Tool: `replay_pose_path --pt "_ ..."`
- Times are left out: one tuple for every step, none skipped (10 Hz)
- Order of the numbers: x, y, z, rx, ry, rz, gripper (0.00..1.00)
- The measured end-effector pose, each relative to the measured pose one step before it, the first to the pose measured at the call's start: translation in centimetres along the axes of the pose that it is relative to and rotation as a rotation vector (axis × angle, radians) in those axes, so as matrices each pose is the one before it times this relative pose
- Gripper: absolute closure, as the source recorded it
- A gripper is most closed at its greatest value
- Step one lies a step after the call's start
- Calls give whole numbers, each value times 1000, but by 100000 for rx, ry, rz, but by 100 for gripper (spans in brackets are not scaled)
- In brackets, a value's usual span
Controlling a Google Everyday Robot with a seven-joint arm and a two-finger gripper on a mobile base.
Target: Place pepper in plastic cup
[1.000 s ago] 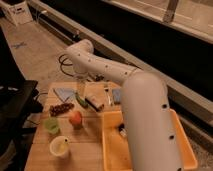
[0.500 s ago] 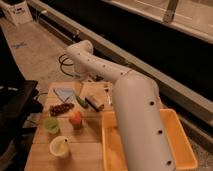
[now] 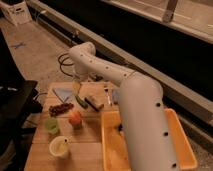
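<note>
Gripper [image 3: 76, 88] above pepper [image 3: 81, 101], near far edge of table [image 3: 90, 146]

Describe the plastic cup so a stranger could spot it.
On the wooden table, left of the yellow tray and the orange fruit, away from the tool hanging near the pepper, sits the plastic cup. It is small, translucent green; the cream cup beside it is bigger.

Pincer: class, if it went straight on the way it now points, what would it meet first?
Likely the pepper on the table, just below the downward-pointing pincer; depth is unclear, so perhaps bare table beside it.
</note>
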State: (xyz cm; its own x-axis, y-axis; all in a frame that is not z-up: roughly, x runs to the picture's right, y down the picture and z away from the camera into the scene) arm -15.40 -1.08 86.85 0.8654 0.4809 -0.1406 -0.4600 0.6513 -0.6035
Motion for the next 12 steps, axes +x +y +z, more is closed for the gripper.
replay_pose_path --pt "-694 698 236 305 -1188 42 24" --pt "-118 103 198 1409 -749 1240 24" --pt "-45 -27 122 1031 -390 1482 24" --pt "-141 164 544 1567 -311 1653 24" --pt "-101 -319 632 2702 267 2101 24" --pt "-90 -198 569 1166 552 1306 24" --pt "-225 -241 510 1129 500 1007 24" --pt "-459 -343 792 1125 688 1157 24" --pt "-205 -112 826 220 1106 541 24" --pt "-244 -42 619 -1455 -444 512 24" --pt "166 -392 1109 -2535 -632 395 24" --pt "114 -159 1087 -2501 -522 128 24"
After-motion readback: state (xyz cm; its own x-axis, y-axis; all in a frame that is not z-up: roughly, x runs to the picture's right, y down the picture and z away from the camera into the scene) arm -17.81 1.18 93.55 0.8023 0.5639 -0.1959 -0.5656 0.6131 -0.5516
